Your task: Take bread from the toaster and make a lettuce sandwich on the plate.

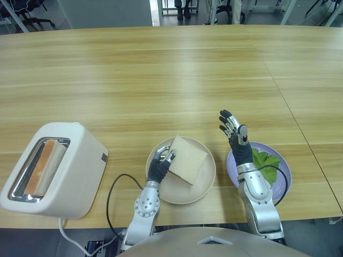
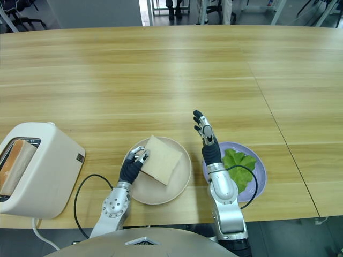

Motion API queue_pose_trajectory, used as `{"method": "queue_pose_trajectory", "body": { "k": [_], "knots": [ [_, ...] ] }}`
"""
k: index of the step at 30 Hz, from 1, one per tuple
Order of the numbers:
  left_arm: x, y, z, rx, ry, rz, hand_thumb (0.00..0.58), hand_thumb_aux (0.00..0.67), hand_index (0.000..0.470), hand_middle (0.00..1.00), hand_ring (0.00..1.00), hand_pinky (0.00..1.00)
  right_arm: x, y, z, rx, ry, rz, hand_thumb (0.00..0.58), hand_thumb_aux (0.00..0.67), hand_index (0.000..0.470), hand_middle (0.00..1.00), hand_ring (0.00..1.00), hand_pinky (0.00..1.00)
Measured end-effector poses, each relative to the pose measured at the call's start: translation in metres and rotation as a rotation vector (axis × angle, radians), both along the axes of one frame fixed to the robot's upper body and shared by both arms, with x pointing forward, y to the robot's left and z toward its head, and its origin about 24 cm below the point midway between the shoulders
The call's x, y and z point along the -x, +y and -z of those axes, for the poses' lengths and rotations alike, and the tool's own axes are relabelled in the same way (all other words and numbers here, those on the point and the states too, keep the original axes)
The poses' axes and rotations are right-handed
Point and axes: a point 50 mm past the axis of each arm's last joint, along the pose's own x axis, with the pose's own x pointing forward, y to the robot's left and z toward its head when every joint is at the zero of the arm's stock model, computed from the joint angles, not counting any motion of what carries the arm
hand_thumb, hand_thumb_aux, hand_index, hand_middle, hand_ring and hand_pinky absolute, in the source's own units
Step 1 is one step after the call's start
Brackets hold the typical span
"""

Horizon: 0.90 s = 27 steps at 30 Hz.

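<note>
A cream toaster [image 1: 59, 171] stands at the front left with one slice of bread [image 1: 47, 166] in its slot. Just above the beige plate [image 1: 203, 184] is a second bread slice [image 1: 188, 159], and my left hand [image 1: 159, 166] is shut on its near left edge. A lettuce leaf [image 1: 267, 163] rests on a lilac plate [image 1: 284, 168] to the right. My right hand [image 1: 236, 134] is held open and level above that plate's left rim, fingers pointing forward, holding nothing.
My left arm's black cable [image 1: 115, 193] loops across the table between the toaster and the beige plate. The wooden table [image 1: 171, 75] stretches far back, with chair and table legs beyond its far edge.
</note>
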Motion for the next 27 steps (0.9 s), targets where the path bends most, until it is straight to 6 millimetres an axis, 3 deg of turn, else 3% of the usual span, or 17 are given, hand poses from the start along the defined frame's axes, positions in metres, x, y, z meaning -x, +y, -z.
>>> {"method": "queue_pose_trajectory", "body": {
  "k": [10, 12, 13, 14, 15, 16, 17, 18, 19, 20, 27],
  "knots": [
    [0.005, 0.008, 0.001, -0.117, 0.015, 0.009, 0.58, 0.67, 0.46, 1.0, 1.0, 1.0, -0.002, 0.0, -0.001, -0.003, -0.005, -0.004, 0.0, 0.0, 0.0, 0.0, 0.0, 0.0],
    [0.005, 0.01, 0.0, -0.14, 0.006, 0.003, 0.561, 0.549, 0.377, 1.0, 1.0, 1.0, -0.002, 0.0, -0.001, -0.004, -0.003, -0.004, 0.0, 0.0, 0.0, 0.0, 0.0, 0.0],
    [0.005, 0.011, -0.001, -0.153, 0.002, 0.003, 0.526, 0.465, 0.319, 1.0, 1.0, 1.0, -0.002, 0.0, -0.001, -0.005, -0.002, -0.003, 0.0, 0.0, 0.0, 0.0, 0.0, 0.0],
    [0.005, 0.012, -0.001, -0.173, 0.002, 0.004, 0.447, 0.349, 0.24, 1.0, 1.0, 1.0, -0.002, 0.0, -0.001, -0.007, 0.0, -0.003, 0.0, 0.0, 0.0, 0.0, 0.0, 0.0],
    [0.005, 0.012, 0.0, -0.185, 0.004, 0.004, 0.104, 0.063, 0.043, 1.0, 1.0, 1.0, -0.002, 0.0, -0.001, -0.008, 0.001, -0.003, 0.0, 0.0, 0.0, 0.0, 0.0, 0.0],
    [0.005, 0.013, 0.0, -0.192, 0.003, 0.005, 0.104, 0.063, 0.043, 1.0, 1.0, 1.0, -0.002, 0.0, -0.001, -0.009, 0.001, -0.003, 0.0, 0.0, 0.0, 0.0, 0.0, 0.0],
    [0.005, 0.013, 0.0, -0.201, 0.002, 0.003, 0.0, 0.0, 0.0, 0.99, 0.99, 0.99, -0.002, 0.0, -0.001, -0.009, 0.001, -0.003, 0.0, 0.0, 0.0, 0.0, 0.0, 0.0],
    [0.005, 0.014, 0.0, -0.21, 0.0, 0.001, 0.0, 0.0, 0.0, 0.84, 0.84, 0.84, -0.002, 0.0, -0.001, -0.009, 0.002, -0.003, 0.0, 0.0, 0.0, 0.0, 0.0, 0.0],
    [0.005, 0.015, 0.0, -0.223, -0.003, 0.001, 0.0, 0.0, 0.0, 0.84, 0.84, 0.84, -0.002, 0.0, -0.001, -0.01, 0.002, -0.003, 0.0, 0.0, 0.0, 0.0, 0.0, 0.0],
    [0.005, 0.016, 0.0, -0.235, -0.005, -0.004, 0.0, 0.0, 0.0, 0.03, 0.03, 0.03, -0.002, 0.0, -0.001, -0.009, 0.003, -0.003, 0.0, 0.0, 0.0, 0.0, 0.0, 0.0],
    [0.004, 0.023, 0.001, -0.323, -0.006, 0.006, 0.0, 0.0, 0.0, 0.0, 0.0, 0.0, -0.002, -0.001, 0.0, -0.013, 0.005, -0.003, 0.0, 0.0, 0.0, 0.0, 0.0, 0.0]
  ]
}}
